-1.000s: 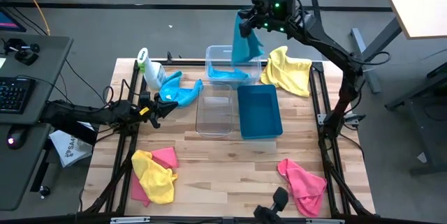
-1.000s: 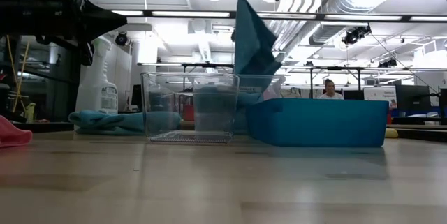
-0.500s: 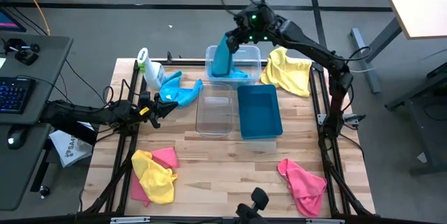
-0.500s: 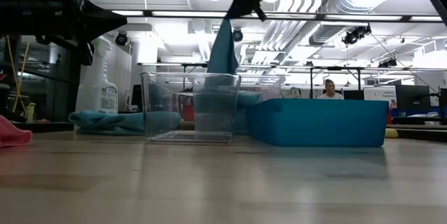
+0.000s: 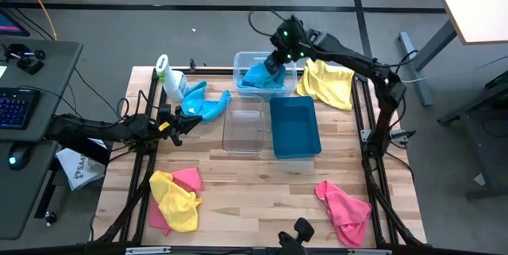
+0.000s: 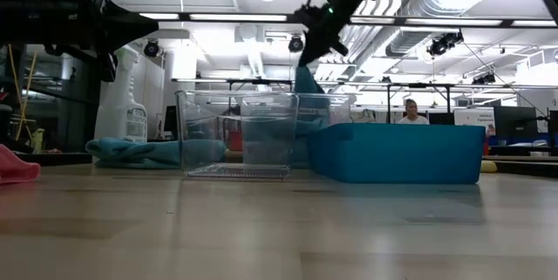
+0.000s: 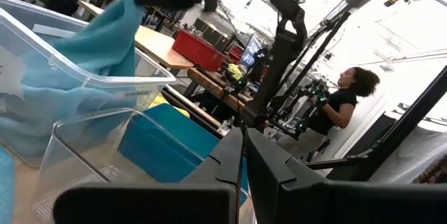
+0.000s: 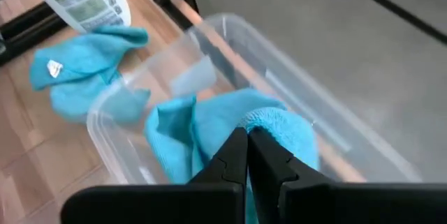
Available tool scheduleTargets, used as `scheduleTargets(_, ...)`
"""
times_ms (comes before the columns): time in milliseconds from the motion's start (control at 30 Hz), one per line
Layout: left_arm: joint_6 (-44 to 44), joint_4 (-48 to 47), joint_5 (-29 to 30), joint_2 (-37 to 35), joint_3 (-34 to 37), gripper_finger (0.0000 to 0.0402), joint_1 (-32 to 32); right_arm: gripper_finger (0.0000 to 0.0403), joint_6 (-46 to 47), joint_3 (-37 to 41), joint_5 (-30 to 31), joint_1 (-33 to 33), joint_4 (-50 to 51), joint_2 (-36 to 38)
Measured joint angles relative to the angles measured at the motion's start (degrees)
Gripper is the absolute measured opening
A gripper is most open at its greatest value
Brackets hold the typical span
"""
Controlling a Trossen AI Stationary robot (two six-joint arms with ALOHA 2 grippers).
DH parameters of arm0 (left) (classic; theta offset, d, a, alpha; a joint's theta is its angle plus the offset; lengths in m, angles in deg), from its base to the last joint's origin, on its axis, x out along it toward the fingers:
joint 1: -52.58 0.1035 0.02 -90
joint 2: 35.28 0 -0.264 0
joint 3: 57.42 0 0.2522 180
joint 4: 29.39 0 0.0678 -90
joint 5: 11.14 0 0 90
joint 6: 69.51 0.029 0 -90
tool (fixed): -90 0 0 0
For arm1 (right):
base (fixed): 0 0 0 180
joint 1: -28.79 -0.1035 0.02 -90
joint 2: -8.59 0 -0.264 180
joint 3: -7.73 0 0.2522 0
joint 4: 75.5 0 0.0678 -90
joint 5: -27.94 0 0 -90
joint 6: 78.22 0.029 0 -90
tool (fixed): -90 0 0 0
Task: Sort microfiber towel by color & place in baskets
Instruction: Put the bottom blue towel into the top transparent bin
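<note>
My right gripper (image 5: 273, 62) is shut on a blue towel (image 5: 260, 76) just above the far clear bin (image 5: 238, 63); it also shows in the low view (image 6: 316, 43). More blue cloth lies in that bin. A second clear bin (image 5: 244, 128) and the teal bin (image 5: 295, 126) stand nearer, both without towels. Another blue towel (image 5: 208, 106) lies flat on the table beside the white spray bottle (image 5: 168, 76). My left gripper (image 5: 190, 120) is shut and empty at the table's left, close to that towel. My right gripper pinches a bunched fold at the top of the blue towel (image 8: 274, 121) between its two fingers. The fingers come from above, slanting down into the bin. The towel's lower part (image 8: 174, 140) lies slack in the far clear bin on the other blue cloth.
A yellow towel (image 5: 327, 80) lies at the far right. A yellow and a pink towel (image 5: 175, 199) lie at the near left, and a pink towel (image 5: 345, 207) at the near right. A person (image 6: 410, 110) sits in the room beyond the table.
My right gripper has gone down and a little toward the table's left, still shut on the blue towel. The towel hung full length above the far clear bin; now it has sunk into the bin and bunched up there.
</note>
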Motion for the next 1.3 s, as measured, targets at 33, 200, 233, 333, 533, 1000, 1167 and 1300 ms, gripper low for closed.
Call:
scheduleTargets(33,0.0,0.0,0.0,0.0,0.0,0.0007,0.0,0.0000,1.2,3.8,-0.4,0.0,-2.9,1.4)
scheduleTargets(200,0.0,0.0,0.0,0.0,0.0,0.0007,0.0,0.0000,7.7,20.2,-2.4,0.0,-16.9,8.5)
scheduleTargets(233,0.0,0.0,0.0,0.0,0.0,0.0007,0.0,0.0000,8.9,22.3,-2.3,0.0,-19.3,9.4)
scheduleTargets(333,0.0,-0.1,0.0,0.0,0.0,0.0007,0.0,0.0000,13.1,24.9,-2.5,0.0,-24.2,10.2)
scheduleTargets(533,0.0,-0.4,0.0,0.0,0.0,0.0007,0.0,0.0006,19.1,24.9,-1.6,-0.4,-25.8,10.0)
scheduleTargets(1000,0.0,-0.3,0.0,0.0,0.0,0.0007,0.0,0.0283,21.1,24.4,-5.5,-0.8,-25.8,10.0)
scheduleTargets(1167,-0.1,1.9,0.0,0.0,0.0,0.0007,0.0,0.0339,21.9,22.6,-14.4,-0.9,-24.7,10.0)
scheduleTargets(1300,-0.1,4.3,0.0,0.0,0.0,0.0007,0.0,0.0342,22.9,19.3,-14.3,-1.0,-18.4,10.0)
